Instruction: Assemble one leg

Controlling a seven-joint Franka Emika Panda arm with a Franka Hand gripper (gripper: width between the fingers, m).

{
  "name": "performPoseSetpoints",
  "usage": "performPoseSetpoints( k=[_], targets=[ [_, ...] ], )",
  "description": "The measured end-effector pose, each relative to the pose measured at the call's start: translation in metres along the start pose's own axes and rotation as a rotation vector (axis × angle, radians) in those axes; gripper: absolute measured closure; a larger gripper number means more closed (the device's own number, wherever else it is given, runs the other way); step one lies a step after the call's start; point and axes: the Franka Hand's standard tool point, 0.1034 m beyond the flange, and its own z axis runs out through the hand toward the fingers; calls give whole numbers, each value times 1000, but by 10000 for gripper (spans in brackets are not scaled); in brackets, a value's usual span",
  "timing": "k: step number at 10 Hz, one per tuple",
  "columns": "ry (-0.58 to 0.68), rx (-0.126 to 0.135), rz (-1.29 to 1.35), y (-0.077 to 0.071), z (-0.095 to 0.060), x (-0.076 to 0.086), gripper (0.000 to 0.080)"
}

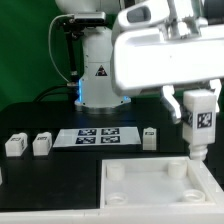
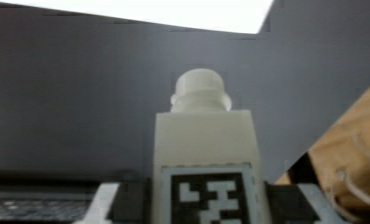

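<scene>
I am holding the leg [image 1: 201, 124] in my tool [image 1: 198, 106], and the two fingers [image 2: 111, 203] are pressing on its opposite sides, so the tool is closed around it. In the exterior view the leg is hanging upright in the air at the exterior view's right. Its square black-and-white marker is facing the camera and its narrower rounded end is pointing down. This end is standing just above the far corner of the white panel [image 1: 150, 190] at the exterior view's right. I cannot tell if it is touching the panel. The panel is lying flat on the dark surface [image 1: 40, 185] at the front, and round sockets are showing in its far corners. Behind the panel, the marker board [image 1: 100, 136] is lying flat. Two small white blocks [image 1: 28, 144] are standing to the exterior view's left of the marker board. A third block [image 1: 149, 137] is standing just beside its other end. In the wrist view the leg [image 2: 207, 140] is filling the middle between the fingers of the tool [image 2: 203, 205], with its rounded tip pointing away from the camera. A blurred brown shape [image 2: 352, 150] is showing at one side, and I cannot tell what it is.
</scene>
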Motion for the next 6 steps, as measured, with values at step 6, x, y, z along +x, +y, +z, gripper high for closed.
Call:
performPoseSetpoints(
  k=[6],
  targets=[
    [-22,6,-3,-5,9,-9,511]
  ],
)
